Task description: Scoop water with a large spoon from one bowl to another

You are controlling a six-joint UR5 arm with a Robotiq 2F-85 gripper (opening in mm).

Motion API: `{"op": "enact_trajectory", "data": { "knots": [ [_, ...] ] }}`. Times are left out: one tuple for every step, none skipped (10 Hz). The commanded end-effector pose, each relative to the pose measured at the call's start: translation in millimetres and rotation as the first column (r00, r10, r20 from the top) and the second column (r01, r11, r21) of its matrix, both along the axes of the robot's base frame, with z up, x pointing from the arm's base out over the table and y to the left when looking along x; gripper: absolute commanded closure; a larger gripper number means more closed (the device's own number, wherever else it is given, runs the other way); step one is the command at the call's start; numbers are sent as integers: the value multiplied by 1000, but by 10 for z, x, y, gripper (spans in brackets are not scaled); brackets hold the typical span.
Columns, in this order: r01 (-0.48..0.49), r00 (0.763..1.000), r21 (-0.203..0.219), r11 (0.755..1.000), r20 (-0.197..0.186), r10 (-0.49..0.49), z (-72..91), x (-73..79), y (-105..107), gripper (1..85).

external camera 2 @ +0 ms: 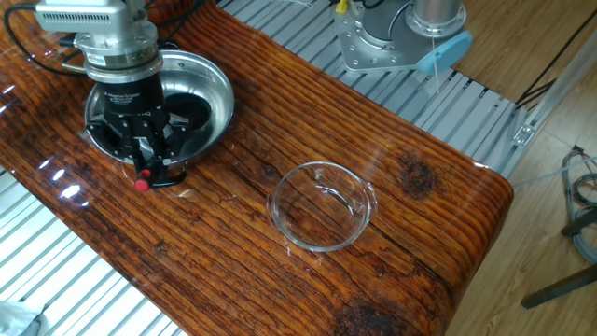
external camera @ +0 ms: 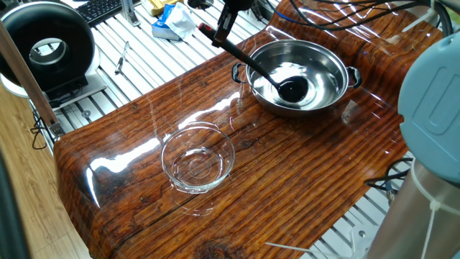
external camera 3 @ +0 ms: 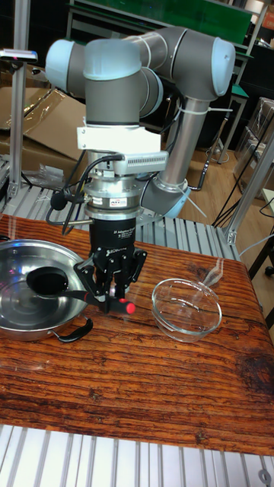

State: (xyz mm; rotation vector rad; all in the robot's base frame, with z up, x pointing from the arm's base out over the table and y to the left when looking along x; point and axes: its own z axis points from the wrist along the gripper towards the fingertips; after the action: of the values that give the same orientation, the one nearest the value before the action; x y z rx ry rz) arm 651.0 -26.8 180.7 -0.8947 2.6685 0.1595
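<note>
My gripper point(external camera 2: 145, 161) point(external camera 3: 114, 293) is shut on the large spoon's slim black handle point(external camera: 248, 57) close to its red tip point(external camera 2: 142, 184), over the steel bowl's near rim. The spoon slants down into the shiny steel bowl point(external camera: 329, 66) point(external camera 3: 23, 323), and its round black cup point(external camera: 291, 90) point(external camera 3: 47, 281) sits low inside. Water shows only as faint glints on the bowl's floor point(external camera: 313, 85). The clear glass bowl point(external camera: 224, 160) point(external camera 2: 322, 207) point(external camera 3: 186, 308) stands apart on the wooden table. In the one fixed view only the gripper's point(external camera: 225, 20) lower end shows at the top edge.
A black round device point(external camera: 47, 47), a keyboard point(external camera: 100, 8) and a blue-white crumpled item point(external camera: 171, 21) lie on the slatted bench beyond the table. The arm's grey-blue joint point(external camera: 431, 79) fills the right foreground. The robot's base point(external camera 2: 401, 37) stands behind the table.
</note>
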Motion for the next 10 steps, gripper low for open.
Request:
{"op": "enact_trajectory", "data": {
  "knots": [
    [18, 1000, -23, 1000, -9, -18, 6, -21, -61, 847],
    [22, 1000, -41, 999, -17, -23, -17, -17, -106, 847],
    [23, 1000, -52, 998, -20, -24, -40, 18, -136, 847],
    [28, 999, -32, 999, -32, -29, -39, -9, -89, 847],
    [26, 999, -34, 999, -37, -27, -43, -20, -92, 847],
    [23, 999, -34, 999, -42, -24, -47, -36, -91, 847],
    [23, 998, -34, 999, -57, -25, -54, -71, -90, 847],
    [23, 998, -24, 999, -65, -25, -54, -90, -66, 847],
    [24, 997, 5, 1000, -67, -24, -41, -94, 7, 847],
    [30, 998, 3, 1000, -63, -29, -40, -82, -2, 847]
  ]
}}
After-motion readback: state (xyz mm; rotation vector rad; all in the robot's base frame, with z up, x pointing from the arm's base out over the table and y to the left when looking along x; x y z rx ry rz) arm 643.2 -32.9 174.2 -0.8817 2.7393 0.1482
